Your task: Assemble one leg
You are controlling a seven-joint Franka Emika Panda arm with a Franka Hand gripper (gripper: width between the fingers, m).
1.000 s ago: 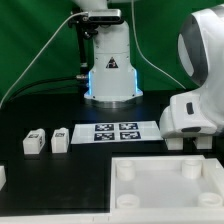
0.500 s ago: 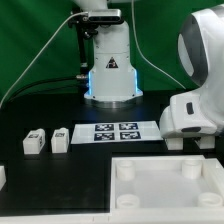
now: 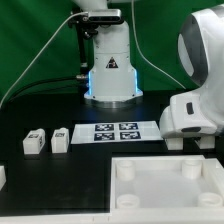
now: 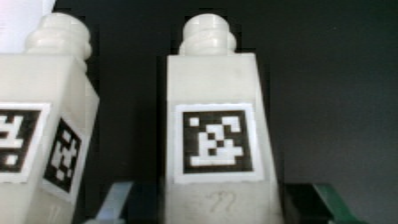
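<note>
1. Through the wrist view, the leg point(image 4: 217, 120) lies on the black table point(image 4: 134, 110). Its tag faces the camera and its rounded peg end points away from the gripper point(image 4: 221, 205).
2. The gripper is partly closed. Its dark fingers point(image 4: 118, 200) stand on either side of the leg's near end, most likely closed on it.
3. A second leg point(image 4: 45, 120) lies just beside the first and parallel to it, with a narrow strip of table between them.
4. In the exterior view, the arm point(image 3: 195, 80) bulks low over the table on that view's right. I cannot make out the fingers there.
5. The marker board point(image 3: 115, 131) lies mid-table before the base point(image 3: 110, 70).
6. A small tagged block point(image 3: 60, 138) sits just off the board's left end, with a neighbour block point(image 3: 34, 141) beyond it.
7. The big white panel point(image 3: 165, 185) lies nearest the camera.
</note>
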